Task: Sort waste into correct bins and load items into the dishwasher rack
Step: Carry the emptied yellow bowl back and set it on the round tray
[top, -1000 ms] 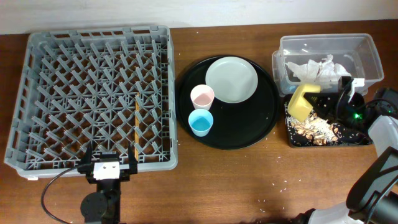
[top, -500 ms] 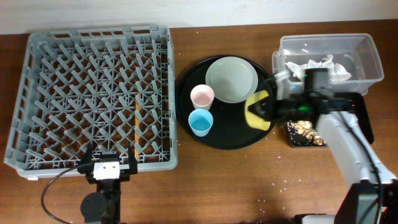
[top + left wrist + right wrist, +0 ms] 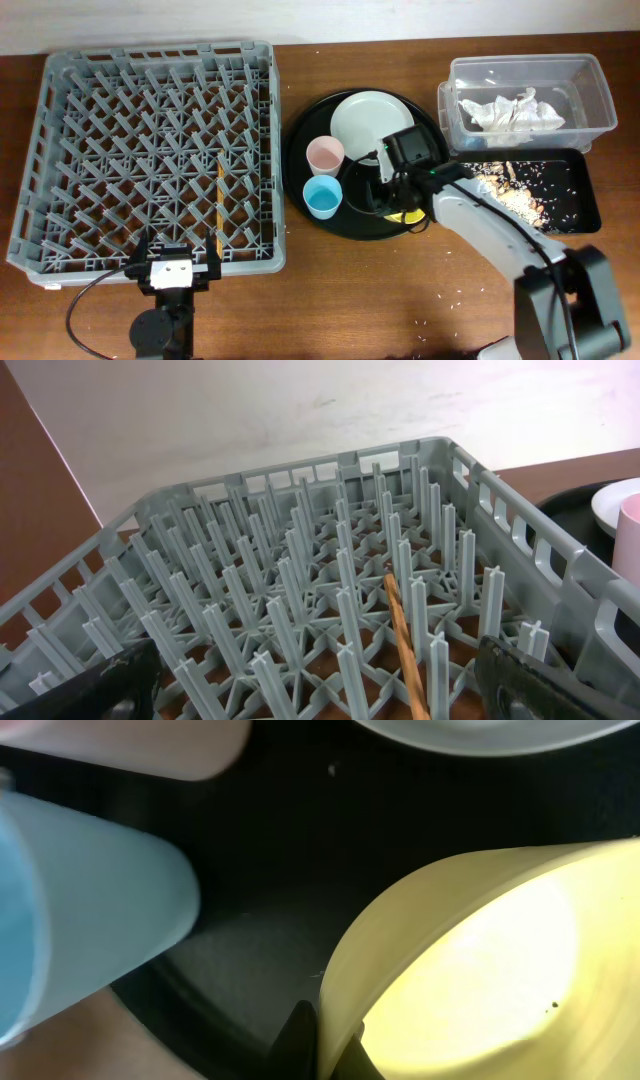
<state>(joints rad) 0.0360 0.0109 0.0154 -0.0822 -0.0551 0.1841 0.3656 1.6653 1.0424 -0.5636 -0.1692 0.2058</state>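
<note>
– right gripper is clamped on what, the yellow bowl?
– yep, one finger is pressed against its rim. bowl's low over the round black tray, just beside the light blue cup. can't tell if it touches the tray. left gripper is spread wide at the near edge of the dishwasher rack, nothing between its fingers.
– and the rest, big to small?
– rack's on the left, with just a thin orange-brown stick lying among the pegs. round tray in the middle carries the plate, pink cup and blue cup. clear tub far right holds the napkin. black rectangular tray in front of it has food scraps scattered over its left part.
</note>
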